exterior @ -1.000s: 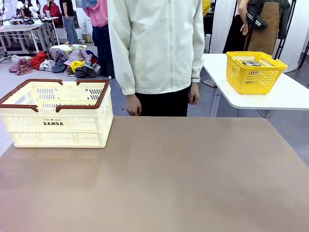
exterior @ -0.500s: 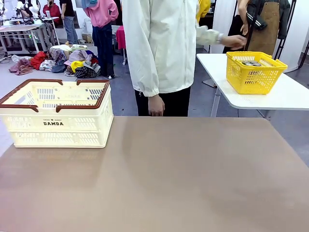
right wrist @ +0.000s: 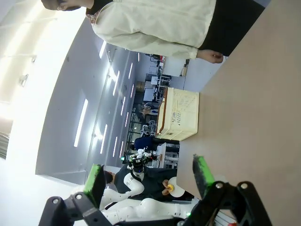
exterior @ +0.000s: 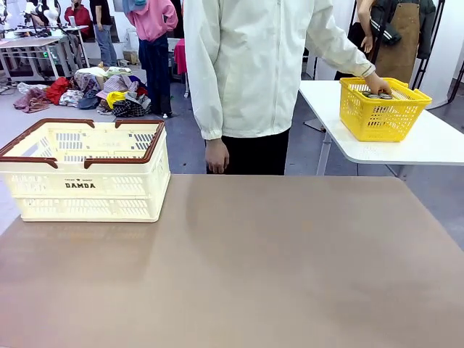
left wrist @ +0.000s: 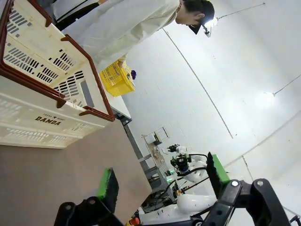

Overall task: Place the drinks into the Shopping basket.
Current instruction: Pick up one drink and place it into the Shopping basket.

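Nearest: left gripper (left wrist: 162,176), green-padded fingers spread wide with nothing between them, raised over the near left part of the flat brown bench (exterior: 254,275). Likewise the right gripper (right wrist: 148,175), fingers wide apart and gripping nothing, above the bench's right side.

Farther back, at the far left corner of the bench: large cream-white slotted plastic shopping basket (exterior: 80,185) with dark red-brown rim and handles, "DAMDA" on its side, upright, in the same spot as a second ago.

At the far edge: person in a cream-white jacket, one hand (exterior: 216,156) hanging beside the hip. Square to the bench with both hands down a second ago; turned and stretching an arm sideways half a second ago.

Beyond the far right corner, on a white side table (exterior: 435,145): small yellow mesh plastic basket (exterior: 380,116). Reaching hand (exterior: 377,85) now at its rim, dipped over the contents. Drinks (exterior: 384,96) inside that yellow basket, well apart from the shopping basket: only silver tops visible, colours impossible to tell.
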`<state>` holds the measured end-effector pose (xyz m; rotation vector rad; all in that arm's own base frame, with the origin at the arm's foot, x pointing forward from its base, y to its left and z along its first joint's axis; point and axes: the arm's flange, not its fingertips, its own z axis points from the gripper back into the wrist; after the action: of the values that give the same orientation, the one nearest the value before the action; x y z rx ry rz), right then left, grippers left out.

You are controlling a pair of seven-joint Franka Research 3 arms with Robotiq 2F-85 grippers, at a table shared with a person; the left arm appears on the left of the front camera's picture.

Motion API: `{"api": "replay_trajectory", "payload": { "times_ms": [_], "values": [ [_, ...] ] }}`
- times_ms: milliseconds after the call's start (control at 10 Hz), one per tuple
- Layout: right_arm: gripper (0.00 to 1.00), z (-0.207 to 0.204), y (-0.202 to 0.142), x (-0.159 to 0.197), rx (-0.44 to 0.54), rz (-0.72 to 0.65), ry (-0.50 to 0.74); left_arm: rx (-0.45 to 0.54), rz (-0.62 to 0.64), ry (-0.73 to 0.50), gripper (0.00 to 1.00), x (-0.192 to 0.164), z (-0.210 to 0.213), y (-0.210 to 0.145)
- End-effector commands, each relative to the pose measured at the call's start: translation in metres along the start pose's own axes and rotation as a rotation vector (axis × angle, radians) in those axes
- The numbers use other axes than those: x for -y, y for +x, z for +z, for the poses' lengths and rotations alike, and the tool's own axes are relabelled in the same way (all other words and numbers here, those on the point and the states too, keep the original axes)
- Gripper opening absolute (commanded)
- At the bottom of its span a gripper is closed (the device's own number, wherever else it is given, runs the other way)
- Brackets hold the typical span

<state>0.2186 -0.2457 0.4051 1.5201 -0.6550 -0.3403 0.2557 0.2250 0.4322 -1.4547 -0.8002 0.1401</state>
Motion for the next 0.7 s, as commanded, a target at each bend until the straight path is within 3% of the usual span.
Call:
{"api": "replay_trajectory", "payload": {
  "times_ms": [0,600],
  "values": [
    [1.0,0.0005,0.0012,-0.005,0.0,-0.004,0.009,-0.004,-0.016,-0.011,1.0,-0.0012,0.0025,-0.0007],
    [1.0,0.0005,0.0012,-0.005,0.0,-0.004,0.009,-0.004,-0.016,-0.011,1.0,-0.0012,0.0025,-0.0007]
  ]
}}
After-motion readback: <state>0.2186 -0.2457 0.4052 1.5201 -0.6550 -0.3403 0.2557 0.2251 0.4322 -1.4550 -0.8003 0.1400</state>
